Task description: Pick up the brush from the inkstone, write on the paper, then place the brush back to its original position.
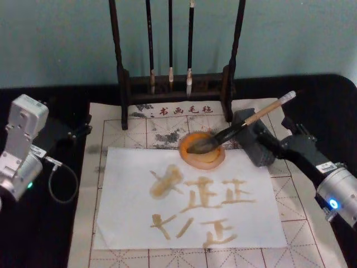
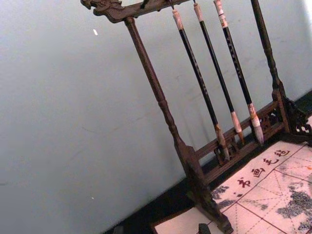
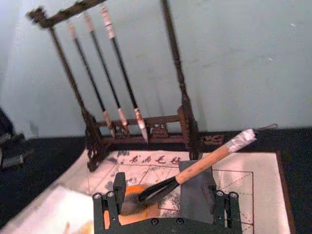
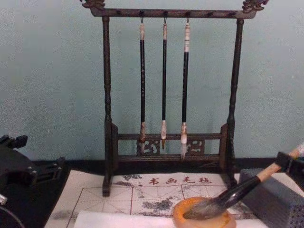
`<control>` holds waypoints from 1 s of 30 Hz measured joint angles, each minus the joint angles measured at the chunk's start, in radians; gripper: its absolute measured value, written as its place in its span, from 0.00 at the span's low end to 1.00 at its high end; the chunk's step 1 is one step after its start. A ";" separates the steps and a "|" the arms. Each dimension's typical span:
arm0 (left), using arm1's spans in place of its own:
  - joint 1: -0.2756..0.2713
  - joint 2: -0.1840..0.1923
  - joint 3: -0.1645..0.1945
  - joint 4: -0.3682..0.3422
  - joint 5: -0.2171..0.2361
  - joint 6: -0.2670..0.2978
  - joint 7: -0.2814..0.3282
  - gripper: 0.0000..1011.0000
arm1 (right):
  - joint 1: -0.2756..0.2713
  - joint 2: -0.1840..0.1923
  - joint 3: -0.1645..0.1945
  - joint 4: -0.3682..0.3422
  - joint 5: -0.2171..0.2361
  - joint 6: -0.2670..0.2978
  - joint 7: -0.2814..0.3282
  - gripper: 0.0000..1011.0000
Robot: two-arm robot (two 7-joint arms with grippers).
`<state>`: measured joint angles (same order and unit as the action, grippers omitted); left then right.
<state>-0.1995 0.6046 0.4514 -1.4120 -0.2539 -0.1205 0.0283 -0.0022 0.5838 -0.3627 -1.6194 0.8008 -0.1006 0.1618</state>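
Resting with its tuft in the inkstone (image 1: 202, 151), the brush (image 1: 245, 123) leans up and to the right, its tan handle propped across the grey block (image 1: 252, 142) and its white-wrapped end in the air. The paper (image 1: 128, 223) lies in front of the inkstone on the felt mat (image 1: 301, 223), and it already carries several tan strokes and characters — so the writing step looks done. The brush also appears to be back at its resting place, which suggests the task is at or near its end; what may remain is only for the arm to draw clear.

The right claw (image 3: 165, 207) sits right at the block, low over the surface. In the right wrist view its two fingers (image 3: 111, 200) stand well apart on either side of the brush and block, touching neither as far as can be seen — it is spread wide and grips nothing. The left arm (image 1: 22, 148) is parked at the left edge of the surface, well away from the paper; its claw is spread wide.

Containers: the inkstone holds the grey-brown tuft and no other object. The dark wooden rack (image 4: 168, 142) behind the mat carries three thin brushes (image 4: 164, 80) hanging by their tops.
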 joint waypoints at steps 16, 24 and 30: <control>0.000 0.000 0.000 0.000 0.000 0.000 0.000 0.99 | 0.018 0.015 -0.036 0.067 -0.197 -0.049 0.038 0.99; 0.000 0.000 0.000 0.000 0.000 0.000 0.000 0.99 | 0.019 0.012 -0.035 0.069 -0.202 -0.046 0.038 0.99; 0.000 0.000 0.000 0.000 0.000 0.000 0.000 0.99 | 0.019 0.013 -0.035 0.067 -0.199 -0.045 0.037 0.99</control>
<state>-0.1995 0.6047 0.4514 -1.4120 -0.2539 -0.1205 0.0283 0.0169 0.5964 -0.3974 -1.5523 0.6015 -0.1460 0.1991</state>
